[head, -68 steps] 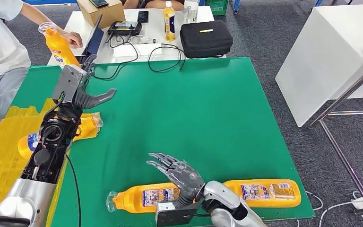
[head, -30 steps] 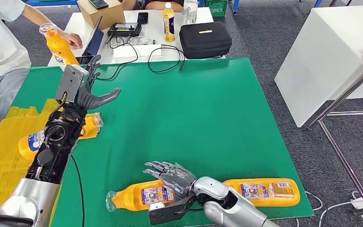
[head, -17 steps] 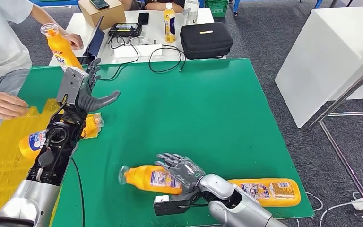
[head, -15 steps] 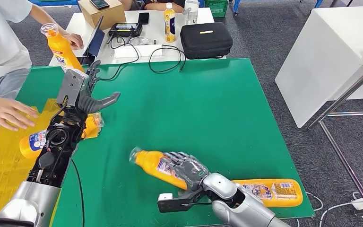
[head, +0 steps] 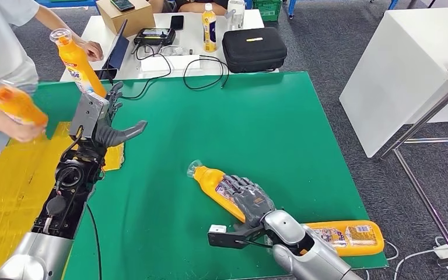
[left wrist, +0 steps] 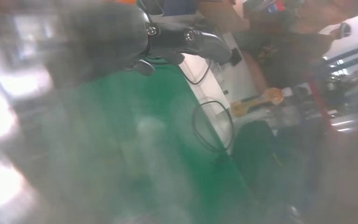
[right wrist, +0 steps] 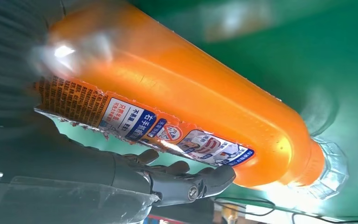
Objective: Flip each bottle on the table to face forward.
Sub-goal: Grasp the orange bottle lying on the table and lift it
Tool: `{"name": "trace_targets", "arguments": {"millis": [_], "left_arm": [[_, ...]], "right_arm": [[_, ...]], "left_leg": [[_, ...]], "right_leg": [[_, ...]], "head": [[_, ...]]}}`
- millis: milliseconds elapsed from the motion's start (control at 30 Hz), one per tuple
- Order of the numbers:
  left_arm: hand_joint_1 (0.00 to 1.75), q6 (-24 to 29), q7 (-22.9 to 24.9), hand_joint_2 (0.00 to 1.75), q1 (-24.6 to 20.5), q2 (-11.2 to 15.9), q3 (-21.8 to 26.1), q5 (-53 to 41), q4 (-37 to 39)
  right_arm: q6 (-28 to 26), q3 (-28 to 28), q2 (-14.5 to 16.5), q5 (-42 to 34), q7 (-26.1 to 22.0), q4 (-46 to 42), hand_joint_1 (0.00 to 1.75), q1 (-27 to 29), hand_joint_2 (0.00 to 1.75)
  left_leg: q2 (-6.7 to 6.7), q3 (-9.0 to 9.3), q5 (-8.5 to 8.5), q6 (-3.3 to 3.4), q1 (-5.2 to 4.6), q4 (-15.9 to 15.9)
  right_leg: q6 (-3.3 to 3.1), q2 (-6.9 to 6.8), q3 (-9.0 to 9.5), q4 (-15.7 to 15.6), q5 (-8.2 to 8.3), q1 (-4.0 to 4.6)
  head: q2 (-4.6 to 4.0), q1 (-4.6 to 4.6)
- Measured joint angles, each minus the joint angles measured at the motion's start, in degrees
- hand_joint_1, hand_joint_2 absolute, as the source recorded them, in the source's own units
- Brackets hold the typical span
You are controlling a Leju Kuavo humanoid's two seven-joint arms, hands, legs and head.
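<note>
Orange glossy plastic bottle (head: 219, 188) by right hand (head: 249, 198).

Both arms are silver near the shoulder and end in dark grey, many-fingered hands with small screws at the joints. The left hand (head: 106, 119) sits beyond a black open-framed forearm with round fittings, a grey box cover and a thin black cable. The right hand (head: 249, 197) joins a rounded silver wrist shell carrying a black bracket.
</note>
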Motion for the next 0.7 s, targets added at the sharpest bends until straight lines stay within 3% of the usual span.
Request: {"name": "trace_targets", "arguments": {"millis": [567,700], "left_arm": [[0.0,0.1,0.8,1.75,1.7,0.0,0.7,-0.5,-1.4],[0.0,0.8,1.4,1.75,2.7,0.0,1.1,-1.1,-2.5]], "right_arm": [[-3.1,-5.1,1.8,1.6,0.5,-0.1,0.0,2.1,1.75],[-9.5,-9.4,4.6,-0.9,0.5,-1.9,0.0,5.3,0.0]], "left_leg": [[0.0,-0.02,0.0,0.0,0.0,0.0],[0.0,-0.11,-0.01,-0.01,0.01,0.0]], "right_leg": [[0.0,0.0,-0.02,0.0,0.0,0.0],[0.0,0.01,-0.11,0.0,0.0,0.02]], "head": [[-0.01,0.0],[0.0,-0.01]]}}
